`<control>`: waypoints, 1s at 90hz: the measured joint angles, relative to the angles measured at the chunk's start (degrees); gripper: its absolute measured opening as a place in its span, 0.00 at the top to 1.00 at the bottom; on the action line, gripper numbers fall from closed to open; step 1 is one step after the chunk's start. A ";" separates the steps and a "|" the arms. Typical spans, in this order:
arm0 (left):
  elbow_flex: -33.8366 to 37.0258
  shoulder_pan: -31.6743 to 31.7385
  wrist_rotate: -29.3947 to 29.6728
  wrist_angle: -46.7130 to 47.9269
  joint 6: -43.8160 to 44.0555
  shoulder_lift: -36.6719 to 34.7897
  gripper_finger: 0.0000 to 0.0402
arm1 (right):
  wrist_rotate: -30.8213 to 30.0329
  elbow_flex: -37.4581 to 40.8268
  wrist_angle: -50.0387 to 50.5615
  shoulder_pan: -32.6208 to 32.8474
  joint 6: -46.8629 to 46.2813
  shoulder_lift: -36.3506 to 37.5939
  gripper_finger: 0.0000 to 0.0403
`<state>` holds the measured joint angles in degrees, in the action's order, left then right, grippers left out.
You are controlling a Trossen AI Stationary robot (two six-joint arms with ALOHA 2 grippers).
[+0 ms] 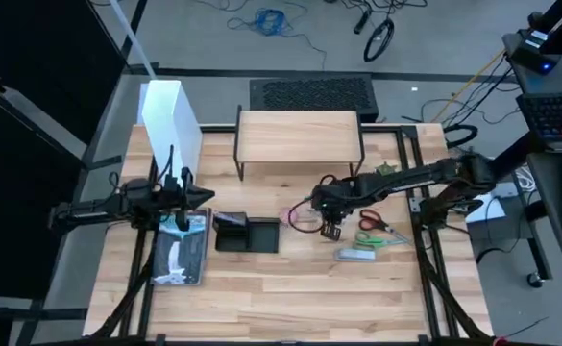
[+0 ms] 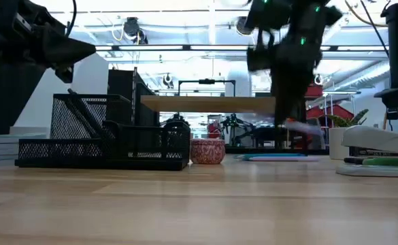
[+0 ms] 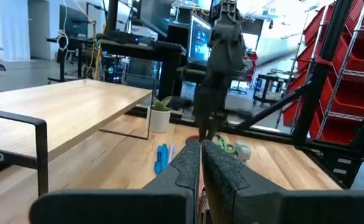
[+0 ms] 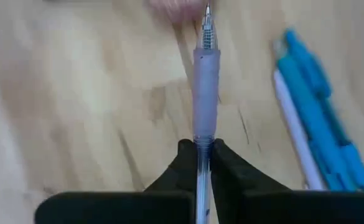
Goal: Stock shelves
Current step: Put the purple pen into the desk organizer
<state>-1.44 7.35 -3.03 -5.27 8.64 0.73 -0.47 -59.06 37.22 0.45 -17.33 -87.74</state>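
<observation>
So, biggest first: the table (image 1: 261,298) carries the shelves (image 1: 300,133) at the far middle, and as far as we can see the riser's wooden top is bare in the high view. In our judgement the stocking has barely begun; nothing shows as placed yet.

The tall white file box (image 1: 173,120) stands at the far left, beside the shelves. Near the left front lies a packaged item (image 1: 181,252), and just beside it sits the black mesh organizer (image 1: 246,234).

Our right gripper (image 1: 330,223) hangs over the middle of the table, in front of the shelves. In the right wrist view its fingers are pinched narrow around a clear pen (image 4: 205,74) with a pale purple grip, tip pointing away from the gripper. It looks lifted, not lying flat, but we can't tell the clearance.

Our left gripper (image 1: 196,199) hovers above the packaged item, fingers pressed together with nothing visible between them in its wrist view. It looks to be waiting.

Still on the table to the right: red-handled scissors (image 1: 373,223), green-handled scissors (image 1: 378,239), a white stapler (image 1: 354,255), blue pens (image 4: 315,112), a small pink patterned bowl (image 2: 207,151).

Left to do, we reckon: carry the pen to the shelves, then the rest.
</observation>
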 joint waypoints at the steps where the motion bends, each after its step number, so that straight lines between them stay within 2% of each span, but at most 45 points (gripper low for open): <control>1: -0.17 0.00 0.00 -0.04 0.00 0.00 0.99 | -0.22 0.00 -0.39 0.01 0.00 0.38 1.00; 13: -2.13 0.00 0.00 0.06 0.02 0.00 0.94 | -2.47 -0.01 -7.67 -0.15 0.80 4.46 1.00; 35: -3.82 0.00 0.00 0.06 0.09 1.17 0.70 | -2.60 -0.10 -29.83 -1.57 7.01 5.12 1.00; 46: -5.10 0.00 -0.02 0.12 0.09 3.78 0.61 | -2.67 -0.14 -43.16 -2.43 11.30 3.34 1.00; 64: -8.85 0.00 -0.07 -0.54 0.02 12.24 0.59 | -2.34 -0.19 -65.43 -4.03 15.49 -0.59 1.00; 78: -12.51 0.00 -0.26 -2.55 -0.17 19.31 0.59 | -1.87 -0.19 -75.57 -4.59 17.09 -3.07 1.00; 90: -15.72 0.00 -0.33 -6.05 -0.49 25.59 0.59 | -0.57 -0.23 -79.56 -4.86 16.67 -5.12 1.00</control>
<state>-17.15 7.35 -3.36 -11.31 8.16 26.32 -1.04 -59.29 -42.34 -4.41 -0.66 -92.86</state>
